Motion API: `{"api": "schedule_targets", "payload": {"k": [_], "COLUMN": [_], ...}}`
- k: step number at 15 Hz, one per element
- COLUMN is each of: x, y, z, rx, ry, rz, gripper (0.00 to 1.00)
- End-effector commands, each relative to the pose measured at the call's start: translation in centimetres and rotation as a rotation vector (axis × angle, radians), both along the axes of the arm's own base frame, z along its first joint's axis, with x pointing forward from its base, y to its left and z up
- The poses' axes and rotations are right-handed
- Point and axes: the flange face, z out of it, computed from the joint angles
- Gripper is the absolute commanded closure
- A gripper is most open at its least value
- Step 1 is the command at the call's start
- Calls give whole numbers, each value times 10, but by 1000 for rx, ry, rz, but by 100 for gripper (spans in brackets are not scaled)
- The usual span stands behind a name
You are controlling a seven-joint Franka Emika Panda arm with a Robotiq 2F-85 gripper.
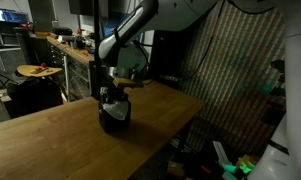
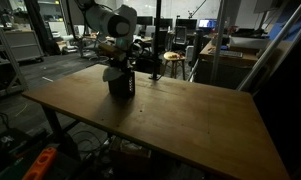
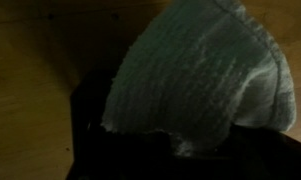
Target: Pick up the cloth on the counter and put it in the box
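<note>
A: Gripper (image 1: 112, 92)?
B: Pointing down over the dark latticed box (image 1: 114, 115) — the box is directly under the jaws, standing on the wooden counter (image 1: 50, 140).
A: Jaws apart or together?
B: Can't tell. It's too dark in both exterior views, and the fingers are out of the wrist view.
A: Cloth?
B: Wrist view shows the pale ribbed cloth (image 3: 200, 70), bunched up just below the jaws and lying over the box's top. The counter shows off to one side.
A: Jaws touching it?
B: Can't tell — but it's not fully inside.
</note>
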Motion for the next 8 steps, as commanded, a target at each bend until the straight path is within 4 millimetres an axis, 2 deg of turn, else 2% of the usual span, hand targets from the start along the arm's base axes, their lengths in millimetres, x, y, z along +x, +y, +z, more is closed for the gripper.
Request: {"api": "schedule_targets", "payload": {"k": [1,5,6,8], "x": [-14,-28,-31,-41], "y": [-1,-1,-1,-1], "z": [0,8,12,21], "rx": [-23,-47,-55,-64], "ry": [4,7,5,0], "rz": [30,55,62,74], "gripper": [41,8,3,7]}}
